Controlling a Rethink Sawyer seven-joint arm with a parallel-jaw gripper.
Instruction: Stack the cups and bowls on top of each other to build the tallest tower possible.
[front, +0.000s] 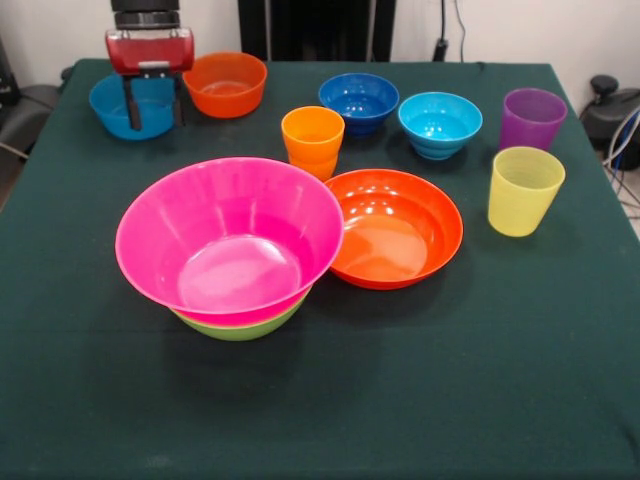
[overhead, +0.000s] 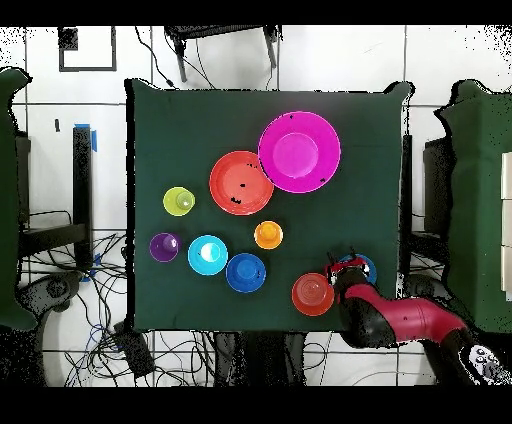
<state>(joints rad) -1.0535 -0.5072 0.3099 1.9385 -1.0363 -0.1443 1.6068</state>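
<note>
While my gripper (front: 152, 108) hangs over blue bowl (front: 132, 106) at table corner, fingers spread wide, in front of and beside bowl, nothing held. Small orange bowl (front: 225, 84) just beside it. Tower (front: 232, 250) so far only pink bowl (front: 230, 235) nested in lime green bowl (front: 240, 325), well apart from me. Shallow orange bowl (front: 393, 227) touches tower's side; orange cup (front: 313, 141) behind it. Step in hand, as I judge: fetching blue bowl. Next move calls for lowering over rim, pinching wall, lifting clear, carrying to pink bowl.
</note>
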